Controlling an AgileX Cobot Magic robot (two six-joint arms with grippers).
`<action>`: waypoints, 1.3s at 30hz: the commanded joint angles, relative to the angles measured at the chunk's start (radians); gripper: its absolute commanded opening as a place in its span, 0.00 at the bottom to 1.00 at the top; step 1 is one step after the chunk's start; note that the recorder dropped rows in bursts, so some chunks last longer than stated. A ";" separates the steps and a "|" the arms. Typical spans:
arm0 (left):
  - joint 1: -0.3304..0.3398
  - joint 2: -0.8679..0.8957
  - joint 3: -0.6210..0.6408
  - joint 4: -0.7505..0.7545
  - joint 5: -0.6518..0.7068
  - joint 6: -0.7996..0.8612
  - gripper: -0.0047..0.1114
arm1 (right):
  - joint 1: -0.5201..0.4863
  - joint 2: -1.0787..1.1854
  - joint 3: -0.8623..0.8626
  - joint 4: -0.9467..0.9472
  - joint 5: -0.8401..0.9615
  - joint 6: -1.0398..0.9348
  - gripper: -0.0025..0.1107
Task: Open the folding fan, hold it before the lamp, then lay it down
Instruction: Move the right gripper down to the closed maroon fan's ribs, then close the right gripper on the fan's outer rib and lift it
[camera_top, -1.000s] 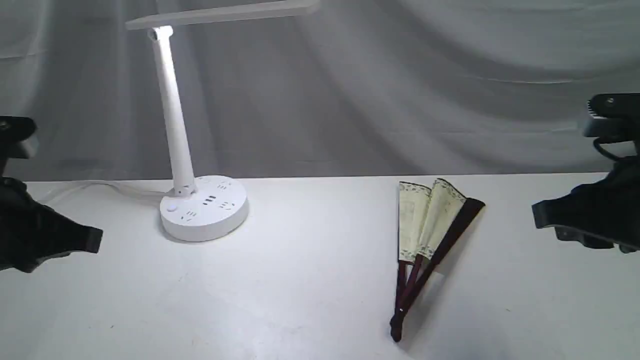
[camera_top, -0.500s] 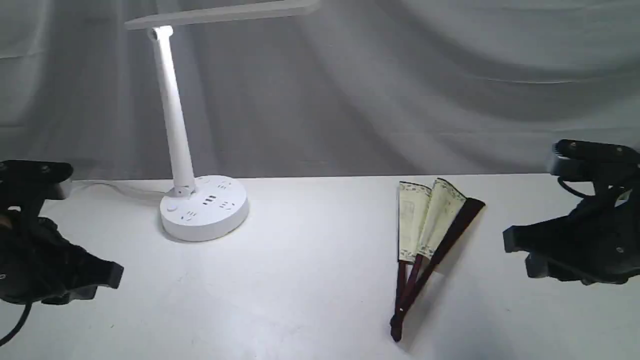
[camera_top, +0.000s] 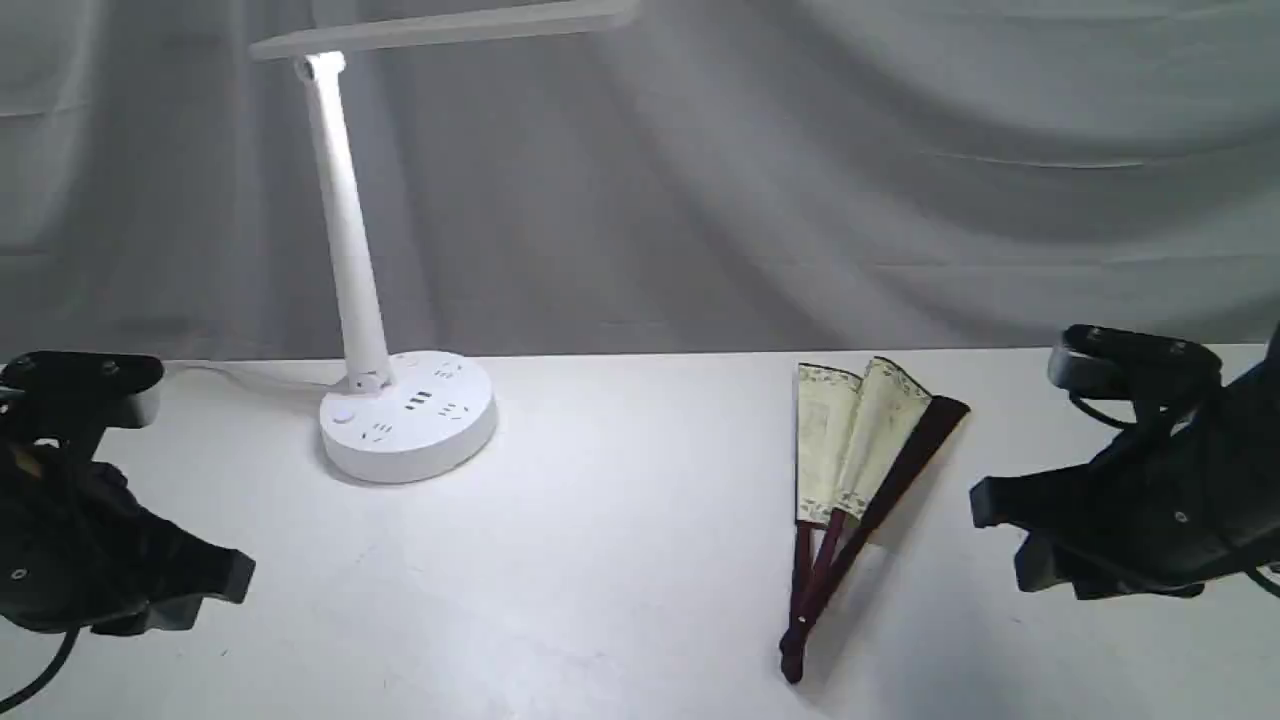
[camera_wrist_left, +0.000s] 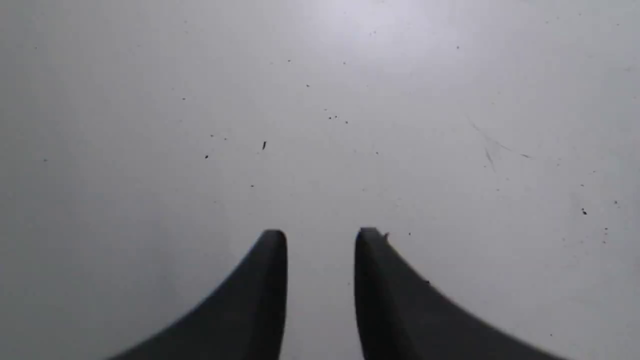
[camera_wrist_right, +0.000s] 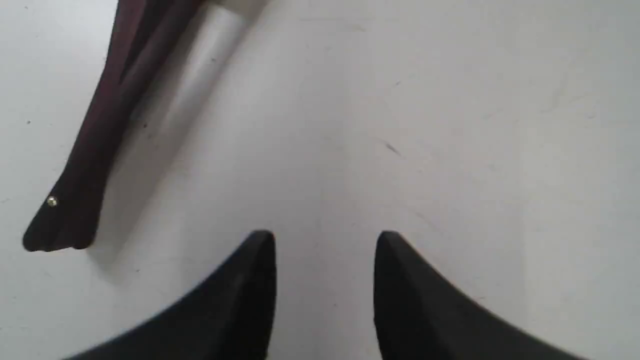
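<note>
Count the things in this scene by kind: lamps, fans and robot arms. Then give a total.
White desk lamp with slim stem and round base: 1
Cream pleated paper folding fan with maroon wooden ribs: 1
Black robot arms, left and right: 2
Total: 4

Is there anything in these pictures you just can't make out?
Writing on the fan: exterior view, too small and blurred to read.
Fan's paper: right wrist view, almost all cut off by the picture's edge.
Cord of the lamp: exterior view, end hidden behind the left arm.
</note>
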 joint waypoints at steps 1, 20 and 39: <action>-0.006 0.000 -0.007 -0.015 0.007 0.001 0.25 | 0.004 0.053 -0.053 0.086 0.084 -0.055 0.32; -0.144 0.000 -0.069 -0.057 0.090 0.004 0.25 | 0.004 0.235 -0.113 0.578 0.004 -0.285 0.41; -0.165 0.000 -0.069 -0.066 0.111 0.001 0.25 | 0.002 0.419 -0.165 1.254 -0.047 -0.670 0.41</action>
